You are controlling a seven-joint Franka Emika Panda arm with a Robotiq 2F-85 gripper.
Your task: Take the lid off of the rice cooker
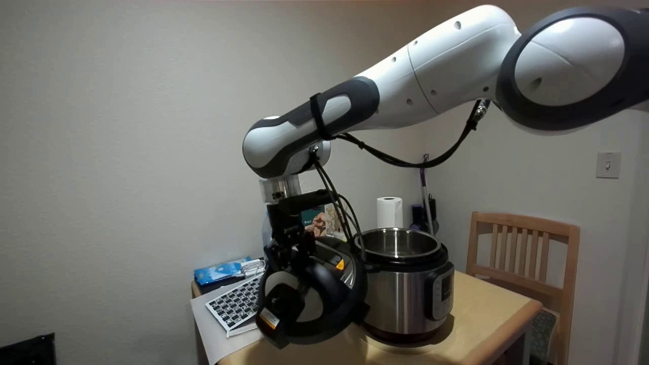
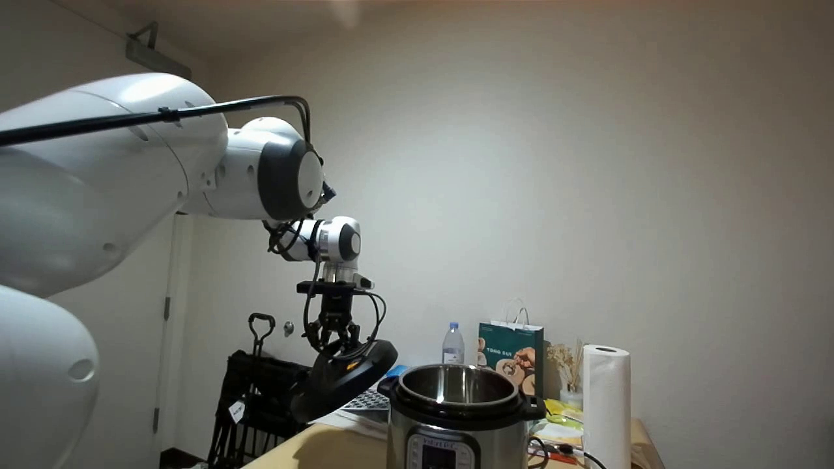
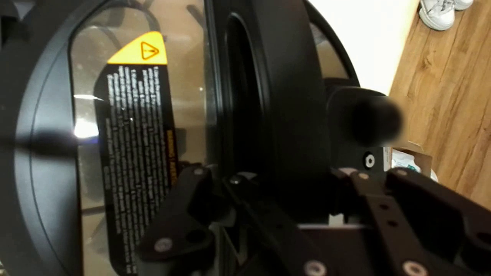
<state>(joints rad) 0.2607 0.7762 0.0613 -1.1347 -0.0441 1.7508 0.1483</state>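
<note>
The round black lid [image 1: 332,289] hangs tilted from my gripper [image 1: 291,256], off the rice cooker. The gripper is shut on the lid's central handle; the lid also shows in the other exterior picture [image 2: 345,384]. In the wrist view the lid [image 3: 284,84] fills much of the picture, and the gripper [image 3: 291,184] has its fingers on both sides of the handle; the fingertips are dark there. The steel rice cooker [image 1: 395,299] stands upright and uncovered on the table, its inner pot visible in both exterior views [image 2: 502,449]. The lid is beside it, held above the table.
A black-and-white checkered board [image 1: 238,302] and a blue packet [image 1: 218,272] lie on the table's far side. A paper towel roll [image 2: 606,404], a green bag [image 2: 511,355] and a bottle [image 2: 453,345] stand behind the cooker. A wooden chair [image 1: 522,223] is by the table.
</note>
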